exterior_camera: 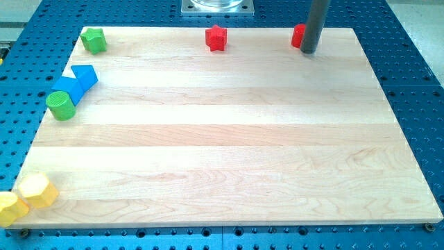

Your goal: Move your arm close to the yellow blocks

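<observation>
Two yellow blocks sit at the board's bottom left corner: a pale yellow hexagonal block (37, 190) and a brighter yellow block (10, 207) touching it at the very edge. My tip (309, 51) is at the view's top right, far from the yellow blocks. It stands right beside a red block (298, 35), which the rod partly hides.
A red star block (216, 37) lies at the top middle. A green block (94, 40) sits at the top left corner. Two blue blocks (75, 82) and a green cylinder (61, 105) cluster at the left edge. The wooden board (229, 139) lies on a blue perforated table.
</observation>
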`<state>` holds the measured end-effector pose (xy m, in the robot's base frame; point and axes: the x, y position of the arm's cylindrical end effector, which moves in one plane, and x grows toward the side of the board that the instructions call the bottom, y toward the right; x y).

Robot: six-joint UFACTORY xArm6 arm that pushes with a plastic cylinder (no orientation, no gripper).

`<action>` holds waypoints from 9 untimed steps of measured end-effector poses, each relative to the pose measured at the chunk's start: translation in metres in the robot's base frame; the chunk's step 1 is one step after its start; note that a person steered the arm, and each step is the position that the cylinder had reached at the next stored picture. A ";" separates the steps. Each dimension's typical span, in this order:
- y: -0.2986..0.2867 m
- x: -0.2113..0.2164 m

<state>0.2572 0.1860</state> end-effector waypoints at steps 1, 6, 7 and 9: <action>-0.006 0.000; -0.162 0.107; -0.192 0.122; -0.245 0.139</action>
<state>0.3960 -0.0592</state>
